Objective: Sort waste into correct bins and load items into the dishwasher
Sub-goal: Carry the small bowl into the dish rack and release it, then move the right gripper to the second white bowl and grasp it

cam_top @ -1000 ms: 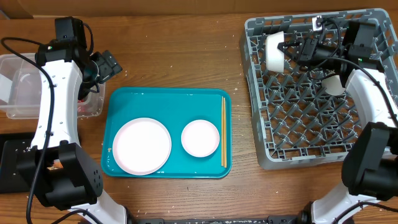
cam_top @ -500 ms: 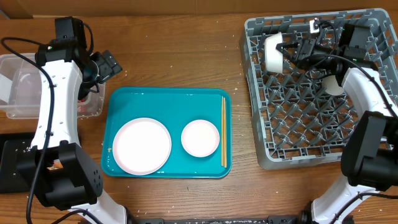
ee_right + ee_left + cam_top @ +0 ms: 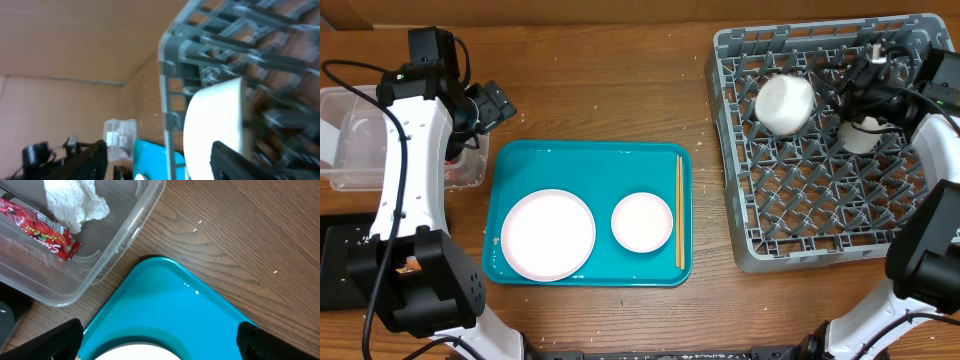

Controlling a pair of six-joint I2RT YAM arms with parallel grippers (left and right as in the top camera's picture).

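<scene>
A: How do the right jaws stand?
B: Spread wide and pinching nothing. In the right wrist view the dark fingers (image 3: 84,162) sit far apart, with a round white bowl (image 3: 215,125) showing ahead of them.
A: Where is that bowl?
B: Inside the large square grey plastic dish rack (image 3: 800,215), among the pegs toward its back left corner. A small white cup (image 3: 860,135) sits in the rack too, near the right jaws.
A: And the left jaws?
B: Also spread and empty. They hover where a corner of the teal plastic serving tray (image 3: 165,305) comes near the clear rectangular plastic tub (image 3: 127,232). In the tub lie a red snack wrapper (image 3: 35,227) and a crumpled white paper wad (image 3: 75,202), the wad against the wrapper.
A: What is on the teal tray?
B: A round white plate (image 3: 548,234), a second white bowl (image 3: 642,222) just beside it, and a pair of thin wooden chopsticks (image 3: 680,210) along the tray's right edge.
A: Anything else on the wooden surface (image 3: 620,80)?
B: A flat shallow black rectangular tray (image 3: 335,265) — on the near side of the tub, at the left edge of the overhead view
</scene>
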